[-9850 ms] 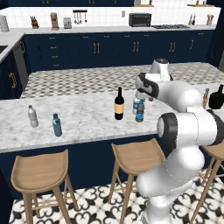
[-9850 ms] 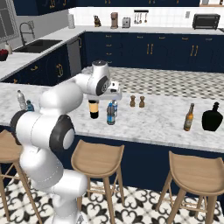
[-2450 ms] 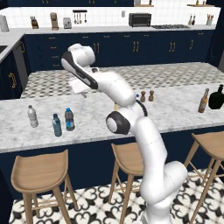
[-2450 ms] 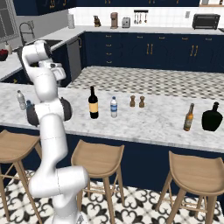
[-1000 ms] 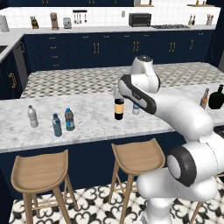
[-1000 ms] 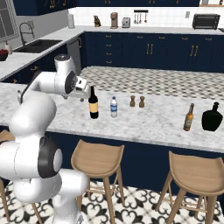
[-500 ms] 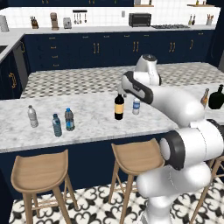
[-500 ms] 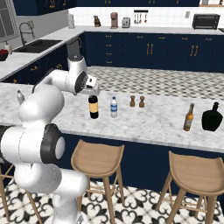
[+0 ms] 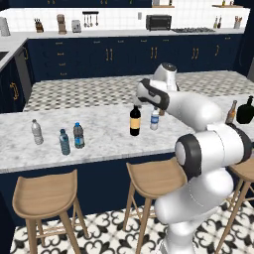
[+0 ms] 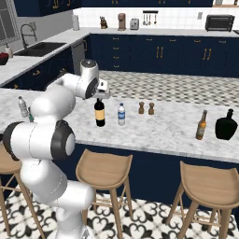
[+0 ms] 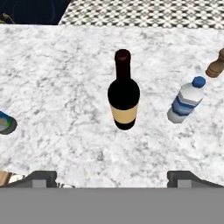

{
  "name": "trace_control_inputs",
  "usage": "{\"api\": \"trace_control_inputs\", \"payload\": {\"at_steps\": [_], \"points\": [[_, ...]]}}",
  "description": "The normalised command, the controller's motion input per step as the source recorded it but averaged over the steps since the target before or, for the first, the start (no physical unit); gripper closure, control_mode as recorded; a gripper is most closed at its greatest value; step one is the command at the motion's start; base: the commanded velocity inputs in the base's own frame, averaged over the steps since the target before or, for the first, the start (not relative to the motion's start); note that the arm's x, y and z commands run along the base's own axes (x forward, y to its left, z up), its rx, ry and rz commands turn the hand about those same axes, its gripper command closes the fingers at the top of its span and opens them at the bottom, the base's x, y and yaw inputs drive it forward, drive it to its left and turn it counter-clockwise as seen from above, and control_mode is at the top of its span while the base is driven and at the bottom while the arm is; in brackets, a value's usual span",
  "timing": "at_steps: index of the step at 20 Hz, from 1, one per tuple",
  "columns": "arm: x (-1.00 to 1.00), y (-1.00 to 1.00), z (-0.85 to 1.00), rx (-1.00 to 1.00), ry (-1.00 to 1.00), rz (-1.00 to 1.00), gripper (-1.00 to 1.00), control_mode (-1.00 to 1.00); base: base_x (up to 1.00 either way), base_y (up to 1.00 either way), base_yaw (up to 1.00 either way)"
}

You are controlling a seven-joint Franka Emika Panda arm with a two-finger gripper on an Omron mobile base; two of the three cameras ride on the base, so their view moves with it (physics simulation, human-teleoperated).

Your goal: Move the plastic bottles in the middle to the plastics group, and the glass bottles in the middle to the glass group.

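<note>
From the left base view, the marble counter (image 9: 114, 136) carries a tall dark wine bottle (image 9: 135, 120) with a tan label at its middle, and a small clear water bottle (image 9: 155, 119) with a blue label stands just beside it on the right. Far to the left sit three short bottles close together: a clear white-labelled bottle (image 9: 36, 132), a teal bottle (image 9: 64, 142) and a grey-tinted bottle (image 9: 78, 136). At the right end a slim amber bottle (image 9: 231, 112) stands next to a squat black jug (image 9: 245, 110). The gripper (image 9: 140, 100) hangs above and just in front of the wine bottle's neck. From the right base view, the gripper (image 10: 103, 93) sits over the wine bottle (image 10: 99, 112), the water bottle (image 10: 121, 115) stands near it, and two brown wooden shakers (image 10: 145, 108) stand behind; the amber bottle (image 10: 201, 125) and the round-bellied jug (image 10: 226, 125) are well apart to the right. In the hand view, the wine bottle (image 11: 124, 92) stands upright on veined white marble between the widely parted fingertips (image 11: 40, 178), which hold nothing; the water bottle (image 11: 186, 102) is to its right.
</note>
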Motion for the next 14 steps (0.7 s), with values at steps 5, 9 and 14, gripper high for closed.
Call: {"api": "trace_control_inputs", "payload": {"at_steps": [5, 9, 14], "points": [[0.37, 0.14, -0.04, -0.08, 0.0, 0.01, -1.0, -1.0, 0.0, 0.0, 0.0], [0.42, 0.09, -0.02, -0.08, 0.0, 0.0, -1.0, -1.0, 0.0, 0.0, 0.0], [0.36, 0.05, -0.15, -0.06, 0.0, 0.0, -1.0, -1.0, 0.0, 0.0, 0.0]]}}
